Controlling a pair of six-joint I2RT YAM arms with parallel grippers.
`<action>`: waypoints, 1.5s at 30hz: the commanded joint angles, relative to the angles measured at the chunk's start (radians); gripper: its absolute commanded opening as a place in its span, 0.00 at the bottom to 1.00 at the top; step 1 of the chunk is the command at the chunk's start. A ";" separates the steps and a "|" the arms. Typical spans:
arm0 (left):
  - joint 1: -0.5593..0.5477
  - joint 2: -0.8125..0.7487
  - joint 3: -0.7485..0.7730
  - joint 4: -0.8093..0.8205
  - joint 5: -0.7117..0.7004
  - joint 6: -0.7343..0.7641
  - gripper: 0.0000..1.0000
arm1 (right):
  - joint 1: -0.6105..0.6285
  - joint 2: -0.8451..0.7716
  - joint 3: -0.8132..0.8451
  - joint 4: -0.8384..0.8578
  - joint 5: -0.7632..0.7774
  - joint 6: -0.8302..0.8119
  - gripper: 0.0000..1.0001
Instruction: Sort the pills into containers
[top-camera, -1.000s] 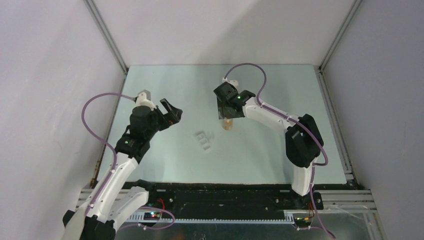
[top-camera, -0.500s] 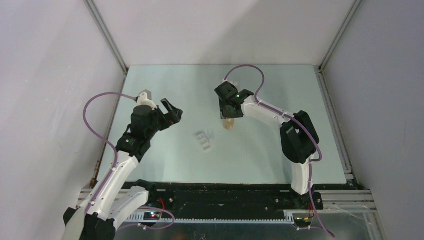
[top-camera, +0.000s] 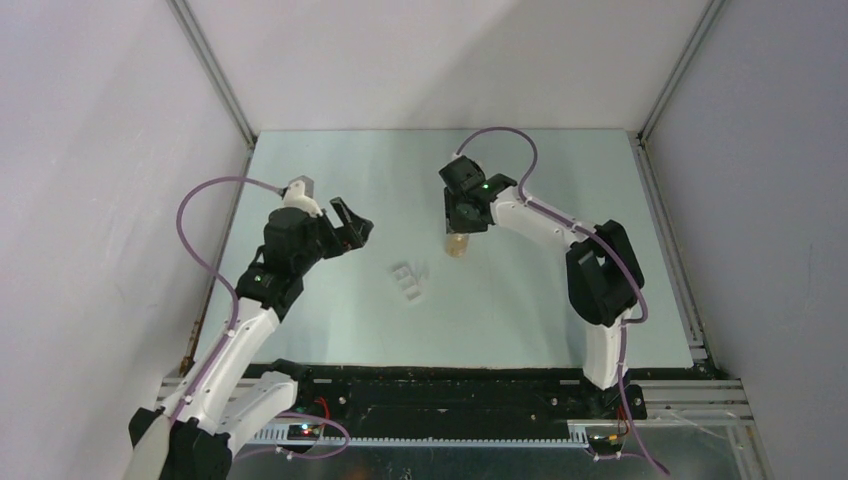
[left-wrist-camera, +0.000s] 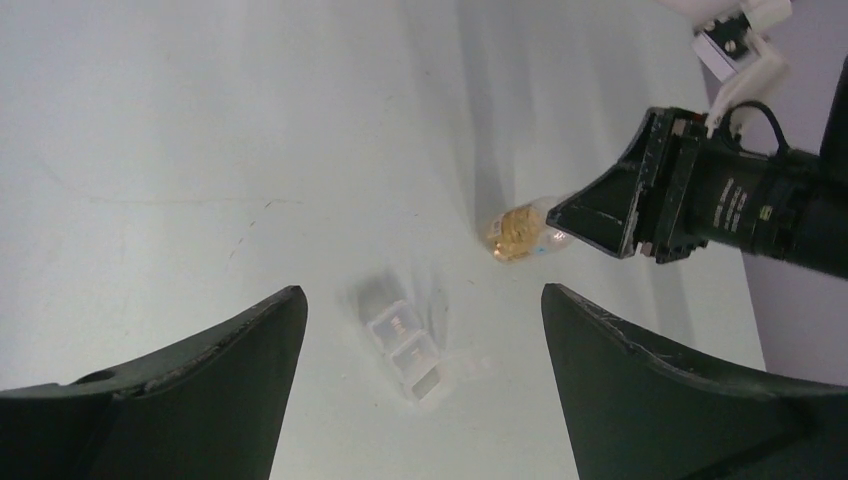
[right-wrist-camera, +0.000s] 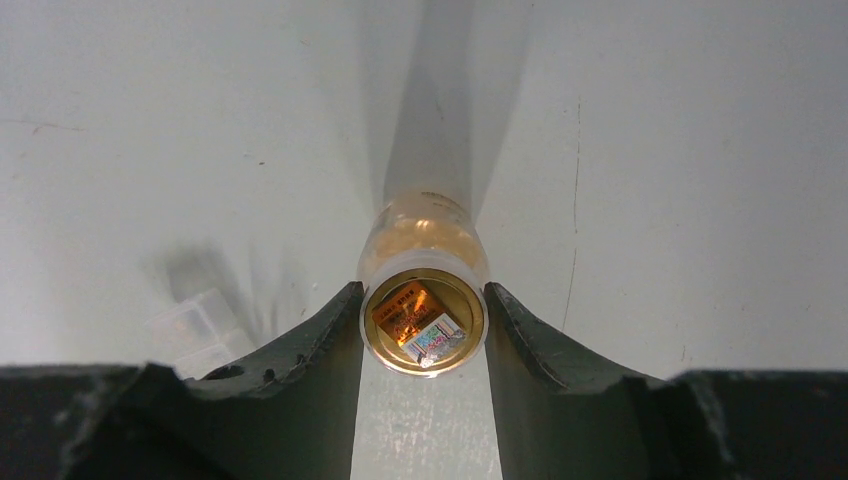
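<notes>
A small clear bottle (top-camera: 457, 247) packed with orange-tan pills (left-wrist-camera: 512, 230) stands upright at mid-table. My right gripper (top-camera: 461, 226) comes down on it from above; in the right wrist view its two fingers press either side of the bottle's gold-lined top (right-wrist-camera: 424, 322), so the right gripper (right-wrist-camera: 424, 300) is shut on it. The containers, a white translucent pill box (top-camera: 408, 278) of joined square compartments, lie on the table left of the bottle. My left gripper (top-camera: 353, 223) hangs open above and left of the pill box (left-wrist-camera: 405, 345), which shows between its wide-spread fingers (left-wrist-camera: 200, 370).
The pale green table (top-camera: 330, 170) is walled by grey panels with metal rails at the left and right edges. The black strip with both arm bases (top-camera: 450, 395) runs along the near edge. The right arm's elbow (top-camera: 600, 275) rises over the table's right side.
The right gripper's fingers have drawn in onto the bottle's top. The left gripper has drifted slightly right toward the pill box, still open.
</notes>
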 joint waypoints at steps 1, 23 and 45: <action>-0.013 0.018 0.001 0.139 0.190 0.119 0.93 | -0.044 -0.149 -0.007 0.035 -0.132 -0.035 0.31; -0.213 0.208 0.197 0.051 0.648 0.565 0.94 | -0.098 -0.468 -0.192 0.333 -1.046 -0.034 0.33; -0.204 0.140 0.138 0.036 0.821 0.651 0.39 | -0.071 -0.483 -0.190 0.316 -1.132 -0.116 0.34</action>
